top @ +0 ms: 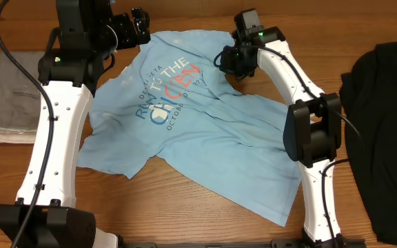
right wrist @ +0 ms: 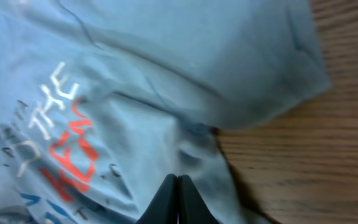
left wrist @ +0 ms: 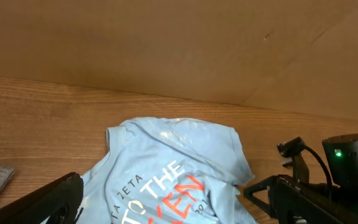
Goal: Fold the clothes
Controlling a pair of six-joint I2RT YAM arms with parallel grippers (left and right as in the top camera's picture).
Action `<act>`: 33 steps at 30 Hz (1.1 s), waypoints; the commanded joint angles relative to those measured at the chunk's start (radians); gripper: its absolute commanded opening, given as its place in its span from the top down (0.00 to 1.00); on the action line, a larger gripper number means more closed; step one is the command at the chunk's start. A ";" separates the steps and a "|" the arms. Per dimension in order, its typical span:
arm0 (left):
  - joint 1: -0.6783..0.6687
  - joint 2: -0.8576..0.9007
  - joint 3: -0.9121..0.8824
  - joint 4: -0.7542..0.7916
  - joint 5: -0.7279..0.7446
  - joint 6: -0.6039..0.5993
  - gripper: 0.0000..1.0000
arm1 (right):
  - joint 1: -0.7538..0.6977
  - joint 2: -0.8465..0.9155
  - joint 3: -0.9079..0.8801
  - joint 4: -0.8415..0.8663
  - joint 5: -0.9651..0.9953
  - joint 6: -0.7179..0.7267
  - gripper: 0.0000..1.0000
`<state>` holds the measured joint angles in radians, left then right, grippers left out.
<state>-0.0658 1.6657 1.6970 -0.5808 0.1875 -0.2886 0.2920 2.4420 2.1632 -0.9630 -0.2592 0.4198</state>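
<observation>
The light blue T-shirt (top: 185,117) lies spread and wrinkled on the wooden table, its dark blue, white and orange-red lettering facing up. My left gripper (top: 138,29) hovers over its far left corner. In the left wrist view its fingers (left wrist: 166,202) stand wide open on either side of the shirt (left wrist: 166,149), holding nothing. My right gripper (top: 229,63) is at the shirt's far right part. In the right wrist view its fingertips (right wrist: 179,180) are pressed together on the fabric (right wrist: 166,81), with creases running to them.
A folded grey garment (top: 9,96) lies at the left edge of the table. A black garment (top: 384,117) lies at the right. A brown wall (left wrist: 179,43) rises behind the table's far edge.
</observation>
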 commanded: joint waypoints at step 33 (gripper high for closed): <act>-0.006 0.006 -0.006 0.001 0.004 -0.010 0.00 | 0.044 0.123 -0.004 0.315 0.291 0.078 0.96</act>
<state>-0.0658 1.6657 1.6970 -0.5808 0.1875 -0.2886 0.3447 2.5500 2.1624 -0.6998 -0.0254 0.4950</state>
